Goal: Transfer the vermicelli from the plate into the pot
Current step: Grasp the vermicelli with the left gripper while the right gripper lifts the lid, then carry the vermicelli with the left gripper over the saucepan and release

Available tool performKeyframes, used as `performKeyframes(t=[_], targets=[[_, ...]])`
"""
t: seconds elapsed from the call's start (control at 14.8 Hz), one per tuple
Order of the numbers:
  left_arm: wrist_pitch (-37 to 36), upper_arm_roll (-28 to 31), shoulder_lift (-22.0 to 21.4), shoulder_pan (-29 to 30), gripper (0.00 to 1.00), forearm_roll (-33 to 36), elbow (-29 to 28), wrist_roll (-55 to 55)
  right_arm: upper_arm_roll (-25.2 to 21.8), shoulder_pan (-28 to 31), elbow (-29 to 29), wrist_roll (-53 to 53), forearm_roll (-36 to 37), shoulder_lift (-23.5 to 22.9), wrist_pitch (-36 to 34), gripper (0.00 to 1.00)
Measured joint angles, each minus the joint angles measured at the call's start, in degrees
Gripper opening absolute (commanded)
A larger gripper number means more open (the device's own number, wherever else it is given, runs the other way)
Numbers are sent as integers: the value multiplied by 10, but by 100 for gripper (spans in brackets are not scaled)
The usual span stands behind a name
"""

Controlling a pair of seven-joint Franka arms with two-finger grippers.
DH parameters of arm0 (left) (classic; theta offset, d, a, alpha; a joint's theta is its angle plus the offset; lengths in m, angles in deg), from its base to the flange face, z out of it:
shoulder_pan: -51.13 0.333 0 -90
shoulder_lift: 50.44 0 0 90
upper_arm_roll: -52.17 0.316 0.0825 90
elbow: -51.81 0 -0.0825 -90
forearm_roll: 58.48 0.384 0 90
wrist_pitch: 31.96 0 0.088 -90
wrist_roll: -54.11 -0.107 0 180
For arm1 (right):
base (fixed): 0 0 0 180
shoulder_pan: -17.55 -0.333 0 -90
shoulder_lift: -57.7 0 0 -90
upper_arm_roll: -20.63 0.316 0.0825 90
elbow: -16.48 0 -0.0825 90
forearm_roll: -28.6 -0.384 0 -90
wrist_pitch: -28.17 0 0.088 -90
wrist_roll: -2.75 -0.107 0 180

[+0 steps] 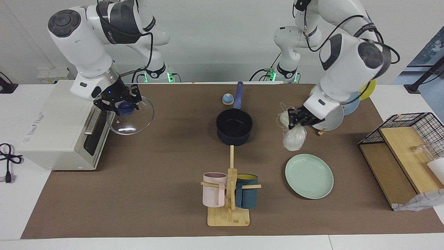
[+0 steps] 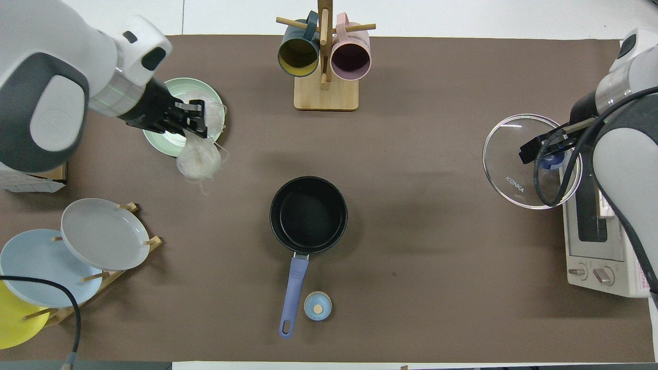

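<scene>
Surface: brown table mat [image 1: 156,194], white wall at the back.
Right gripper [image 1: 122,102]: clamped on knob of clear glass lid [image 1: 133,119], held raised beside white toaster oven [image 1: 59,128].
Dark navy round saucepan [image 1: 234,126]: uncovered, empty, mid-table.
Whitish translucent vermicelli clump [image 1: 294,137]: pinched by left gripper [image 1: 295,119], hanging over the mat, clear of mint-green round plate [image 1: 309,176].
Advice: carry kept high, loose strands cleared over saucepan rim, release centred.

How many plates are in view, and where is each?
4. The mint-green plate lies flat on the table, at the left arm's end. The grey plate, light blue plate and yellow plate stand in the wooden rack, nearer the robots.
</scene>
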Motion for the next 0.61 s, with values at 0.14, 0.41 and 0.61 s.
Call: performKeyframes(t=[0.14,0.41,0.61], targets=[[11,-4,-30,-71,0,-3,-47,75,6,-1,-1,-4,0,-1,0,0],[172,-5,-62,-180,0,-18,-217,153,14,-5,-1,-15,-1,-1,0,0],[257,-3,-55,-194,0,-19,-296,157,16,-14,-1,-35,-1,-1,0,0]])
